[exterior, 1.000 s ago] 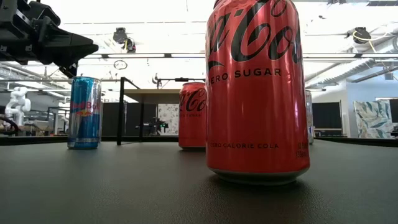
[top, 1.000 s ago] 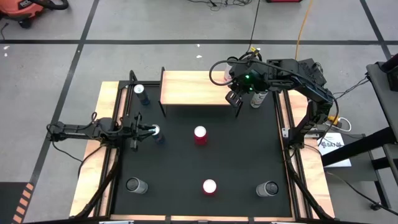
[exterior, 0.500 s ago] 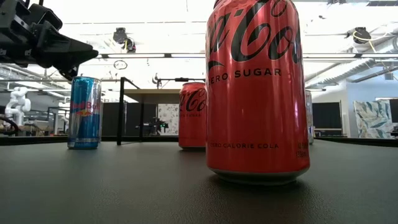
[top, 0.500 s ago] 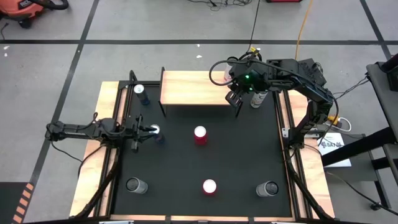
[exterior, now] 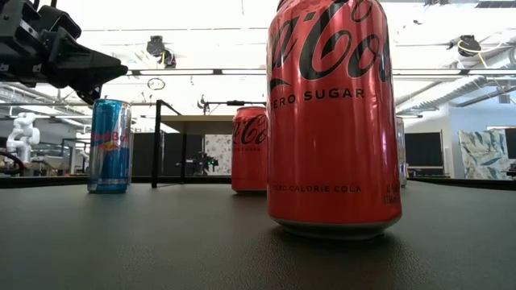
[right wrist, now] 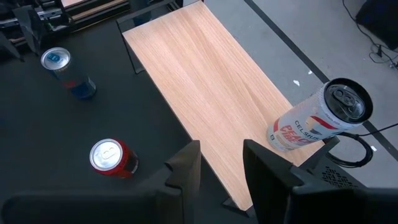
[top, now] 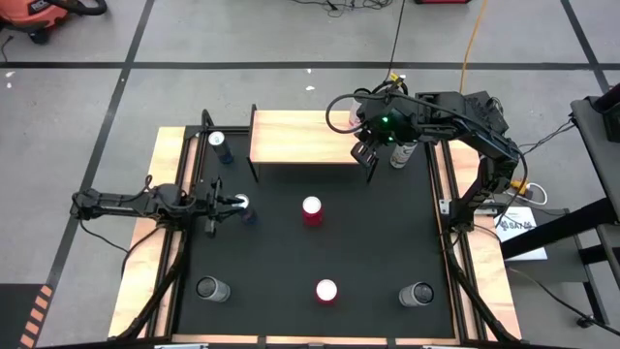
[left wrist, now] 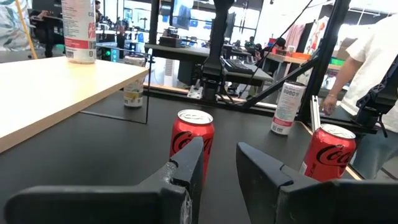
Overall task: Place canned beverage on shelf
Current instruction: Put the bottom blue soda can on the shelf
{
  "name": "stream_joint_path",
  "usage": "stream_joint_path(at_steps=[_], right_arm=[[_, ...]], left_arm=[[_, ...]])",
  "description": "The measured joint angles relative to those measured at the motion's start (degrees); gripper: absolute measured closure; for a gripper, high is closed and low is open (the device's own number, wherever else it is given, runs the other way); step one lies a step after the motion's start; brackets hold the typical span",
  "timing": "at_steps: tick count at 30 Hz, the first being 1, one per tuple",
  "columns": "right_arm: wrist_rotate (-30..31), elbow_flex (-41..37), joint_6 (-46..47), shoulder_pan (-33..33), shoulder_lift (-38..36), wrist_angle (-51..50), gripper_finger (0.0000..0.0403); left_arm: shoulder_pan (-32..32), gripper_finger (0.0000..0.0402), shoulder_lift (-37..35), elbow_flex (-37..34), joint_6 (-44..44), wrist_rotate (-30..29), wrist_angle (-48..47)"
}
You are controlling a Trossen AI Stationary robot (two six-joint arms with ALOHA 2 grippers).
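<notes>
Hardly anything has moved in the last second. The right end effector (top: 366, 153) hangs in the same spot over the right end of the shelf (top: 295, 138), its fingers a little apart with nothing between them. From its own wrist view the bare wood lies below, and a white can (right wrist: 317, 121) looks to stand upright on the shelf's end corner, just beside the fingers and not touched. The left end effector (top: 225, 202) has stayed in place near the bench's (top: 291, 252) left edge. It now sits just above the top of a blue can (exterior: 110, 145), fingers narrowly parted and empty. The can stands untouched on the black mat. Two red cans, one at mid-bench (top: 312, 209) and one nearer the front (top: 325, 291), are upright and well apart from both arms. A second blue can (top: 221, 145) stands by the shelf's left legs. My read: one can looks delivered and let go, and the left arm seems between steps, not yet committed to a grasp. Most cans are not on the shelf yet.
</notes>
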Motion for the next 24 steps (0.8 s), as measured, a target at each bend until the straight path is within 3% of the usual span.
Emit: stream_joint_path(at_steps=[10,15,20,24], right_arm=[[-0.04,0.0,0.0,0.0,0.0,0.06,0.0295],[-0.04,0.0,0.0,0.0,0.0,0.06,0.0295],[-0.06,0.0,0.0,0.0,0.0,0.06,0.0295],[-0.07,0.0,-0.01,0.0,0.0,0.06,0.0295]], left_arm=[[0.0,0.0301,0.0,-0.02,0.14,-0.92,-0.07],[0.0,0.0301,0.0,-0.02,0.17,-4.34,-0.27],[0.0,0.0301,0.0,-0.03,0.25,-2.06,-0.62],[0.0,0.0301,0.02,-0.07,5.45,-2.09,-2.04]])
